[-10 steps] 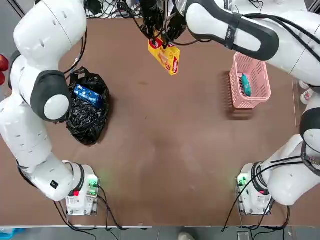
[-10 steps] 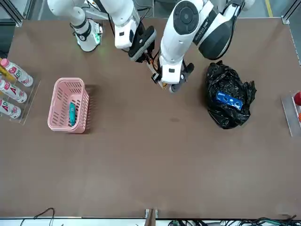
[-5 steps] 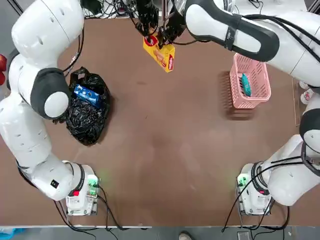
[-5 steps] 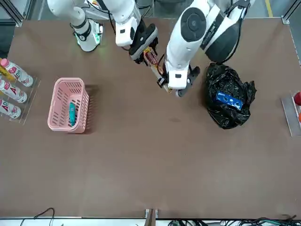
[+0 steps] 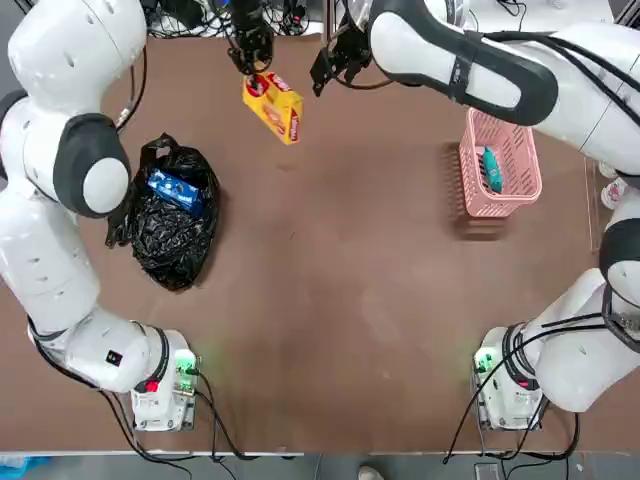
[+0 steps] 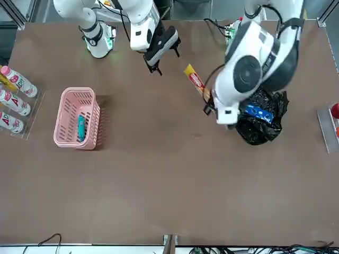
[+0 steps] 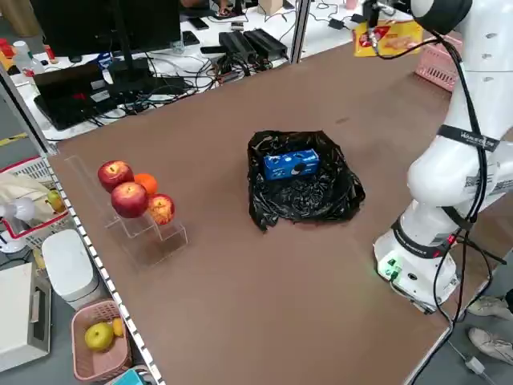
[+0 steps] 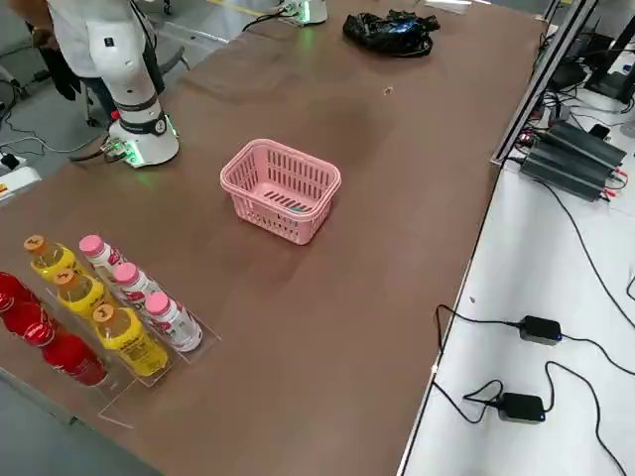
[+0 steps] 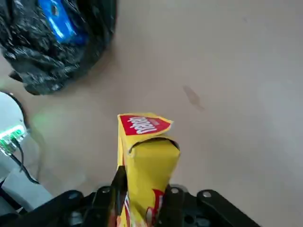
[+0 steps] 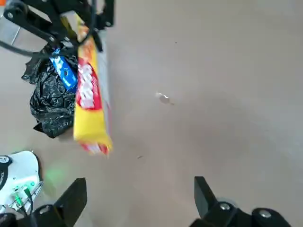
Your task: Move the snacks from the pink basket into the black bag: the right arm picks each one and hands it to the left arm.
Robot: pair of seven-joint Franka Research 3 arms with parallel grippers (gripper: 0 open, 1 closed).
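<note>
My left gripper (image 9: 142, 208) is clamping the yellow packet (image 5: 273, 106) by one end between its jaws, hanging it above the table (image 5: 330, 300), apart from the black bag (image 5: 175, 215). My right gripper (image 10: 137, 198) is hovering beside it, jaws spread wide and empty. The teal packet (image 5: 491, 168) is lying in the pink basket (image 5: 500, 195), the blue one (image 5: 174, 190) in the bag.

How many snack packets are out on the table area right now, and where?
3: the blue packet in the black bag, the yellow packet held by the left pincer, the teal packet in the pink basket.

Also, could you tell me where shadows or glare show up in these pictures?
Top view: the pink basket casts a soft shadow toward the robot; left side view: the black bag glints; left wrist view: green light tints the table.
</note>
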